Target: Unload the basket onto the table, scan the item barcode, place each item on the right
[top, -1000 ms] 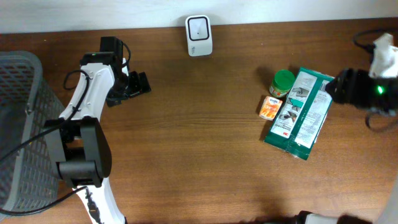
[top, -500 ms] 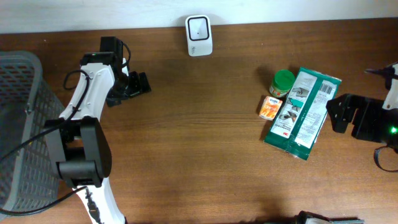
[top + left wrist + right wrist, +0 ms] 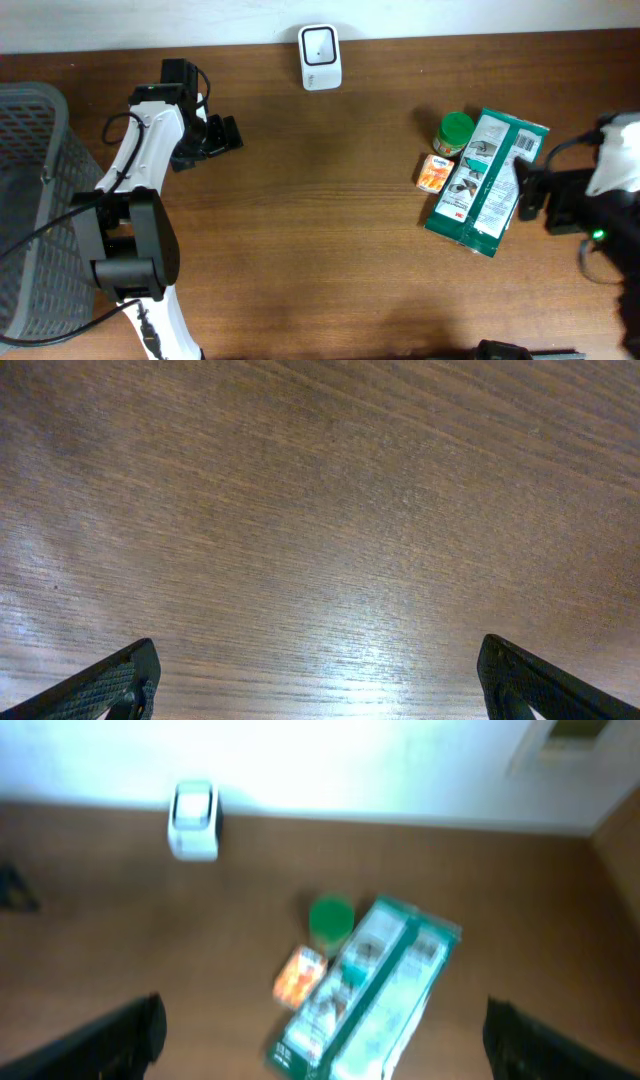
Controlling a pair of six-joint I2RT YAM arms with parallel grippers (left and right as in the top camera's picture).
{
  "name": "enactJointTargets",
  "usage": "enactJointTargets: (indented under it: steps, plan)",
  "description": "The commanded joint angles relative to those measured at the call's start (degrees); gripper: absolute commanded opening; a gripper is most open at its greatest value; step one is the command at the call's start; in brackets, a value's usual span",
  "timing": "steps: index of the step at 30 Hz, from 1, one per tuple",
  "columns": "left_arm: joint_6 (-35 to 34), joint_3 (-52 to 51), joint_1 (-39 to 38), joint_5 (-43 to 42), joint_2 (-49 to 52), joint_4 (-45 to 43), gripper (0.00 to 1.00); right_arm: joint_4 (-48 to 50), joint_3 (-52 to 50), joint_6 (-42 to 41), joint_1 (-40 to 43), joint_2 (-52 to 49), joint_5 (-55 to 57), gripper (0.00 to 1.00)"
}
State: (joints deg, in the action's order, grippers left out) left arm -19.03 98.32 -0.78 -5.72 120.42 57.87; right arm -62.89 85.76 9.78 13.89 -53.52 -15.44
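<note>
left arm stretched up the left side, elbow low, left gripper (image 3: 212, 142) jaws wide apart, pointing down; right arm in from the right edge, right gripper (image 3: 530, 195) jaws wide apart too, pointing left, both empty

No wording can be read: the green-and-white packet (image 3: 487, 183) bears a barcode (image 3: 527, 143) and print, and the small orange box (image 3: 434, 172) bears lettering, all too small.

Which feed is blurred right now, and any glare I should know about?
Right wrist: blurred, the green packet and scanner soft, no barcode readable. Left wrist: sharp, glare patch on the table. Overhead: sharp, evenly lit.
</note>
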Motion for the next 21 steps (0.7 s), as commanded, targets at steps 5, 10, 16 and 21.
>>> enactJointTargets:
  steps: [5,10,16,21]
  plan:
    - [0.28,0.72,0.2,0.22,-0.87,0.09,0.99,35.36,-37.7,0.72,-5.03,18.86,0.92,0.98]
    - [0.28,0.72,0.22,0.22,-0.87,0.09,0.99,54.93,-58.55,0.7,-8.04,30.84,2.67,0.98]
    - [0.28,0.72,0.22,0.2,-0.87,0.09,0.99,66.66,-76.85,0.26,-10.8,43.52,4.79,0.98]
    - [0.28,0.72,0.22,0.2,-0.87,0.09,0.99,67.84,-84.28,0.26,-12.11,49.66,4.76,0.98]
